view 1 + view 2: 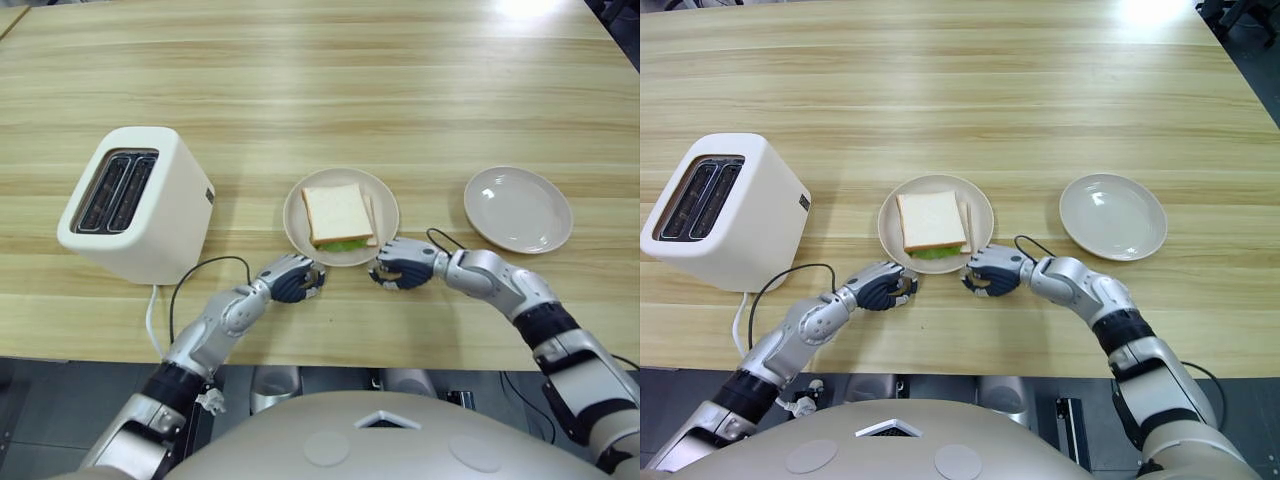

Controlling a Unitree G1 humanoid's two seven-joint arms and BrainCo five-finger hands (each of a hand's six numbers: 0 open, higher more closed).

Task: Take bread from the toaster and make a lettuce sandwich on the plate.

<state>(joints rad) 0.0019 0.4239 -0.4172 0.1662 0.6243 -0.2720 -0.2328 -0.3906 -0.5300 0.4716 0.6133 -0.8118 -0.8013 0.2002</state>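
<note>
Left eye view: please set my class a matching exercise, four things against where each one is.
Things:
1 toaster
2 sandwich
3 spare plate
4 left hand

Places:
A on the middle plate
B far right of the table
C far left of the table
D curled, beside the black cord

Pairs: 1-C, 2-A, 3-B, 4-D.

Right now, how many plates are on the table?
2. One plate holds the sandwich, right of the toaster; the other plate sits further right.
</note>
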